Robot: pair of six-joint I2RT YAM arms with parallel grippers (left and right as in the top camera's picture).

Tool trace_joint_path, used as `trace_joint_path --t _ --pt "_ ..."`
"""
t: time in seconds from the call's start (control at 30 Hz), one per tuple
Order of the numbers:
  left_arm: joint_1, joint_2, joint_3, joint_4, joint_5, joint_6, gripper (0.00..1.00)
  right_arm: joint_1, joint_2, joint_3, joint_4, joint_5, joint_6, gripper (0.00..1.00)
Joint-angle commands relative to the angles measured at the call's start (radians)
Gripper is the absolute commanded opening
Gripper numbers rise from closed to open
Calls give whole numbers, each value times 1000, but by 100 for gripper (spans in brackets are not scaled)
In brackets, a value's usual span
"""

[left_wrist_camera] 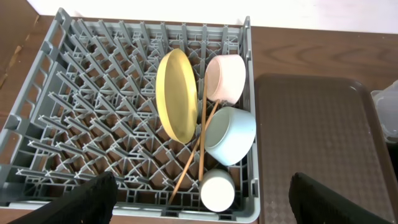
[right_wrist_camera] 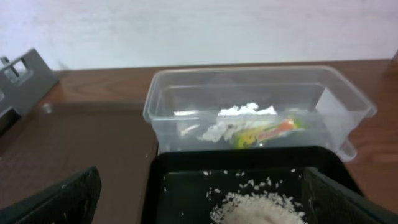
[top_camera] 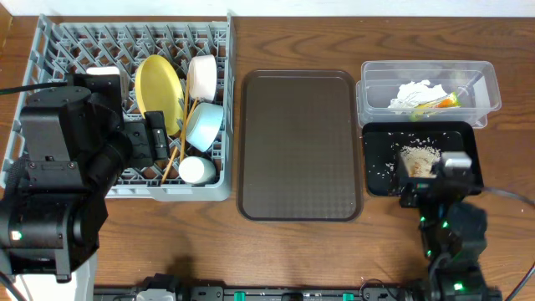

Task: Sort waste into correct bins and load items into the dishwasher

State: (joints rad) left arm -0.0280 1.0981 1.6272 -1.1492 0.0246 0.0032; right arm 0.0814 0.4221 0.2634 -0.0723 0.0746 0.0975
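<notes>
The grey dish rack (top_camera: 75,50) (left_wrist_camera: 93,93) holds the yellow plate (top_camera: 159,90) (left_wrist_camera: 176,94) on edge, a white bowl (top_camera: 201,76) (left_wrist_camera: 225,78), a light blue bowl (top_camera: 205,125) (left_wrist_camera: 230,135), a pale cup (top_camera: 196,170) (left_wrist_camera: 217,191) and two chopsticks (top_camera: 174,150) (left_wrist_camera: 194,155). The clear tub (top_camera: 489,88) (right_wrist_camera: 186,93) holds white tissue (top_camera: 414,94) (right_wrist_camera: 230,121) and a green-and-yellow wrapper (top_camera: 441,103) (right_wrist_camera: 264,132). The black tray (top_camera: 376,159) (right_wrist_camera: 186,180) holds rice crumbs (top_camera: 418,157) (right_wrist_camera: 258,208). My left gripper (top_camera: 155,134) (left_wrist_camera: 202,199) is open and empty over the rack. My right gripper (top_camera: 435,180) (right_wrist_camera: 202,199) is open and empty over the black tray.
A large brown serving tray (top_camera: 299,142) (left_wrist_camera: 317,143) (right_wrist_camera: 74,155) lies bare between the rack and the bins. Wooden table (top_camera: 251,251) runs around everything. A white wall (right_wrist_camera: 186,31) stands behind the tub.
</notes>
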Motion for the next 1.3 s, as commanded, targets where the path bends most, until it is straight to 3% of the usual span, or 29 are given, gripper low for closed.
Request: trace_joint_path --t 0.0,0.27,0.47,1.27 --pt "4 2 6 -2 9 -2 88 -3 -93 -118 50 -17 2 99" --pt "4 2 6 -2 9 -2 89 -2 -264 -260 47 -23 2 99" --pt "4 2 6 -2 9 -2 89 2 -417 -258 15 -27 -47 99" --pt "4 2 6 -2 9 -2 89 11 -409 -258 2 -27 -47 99"
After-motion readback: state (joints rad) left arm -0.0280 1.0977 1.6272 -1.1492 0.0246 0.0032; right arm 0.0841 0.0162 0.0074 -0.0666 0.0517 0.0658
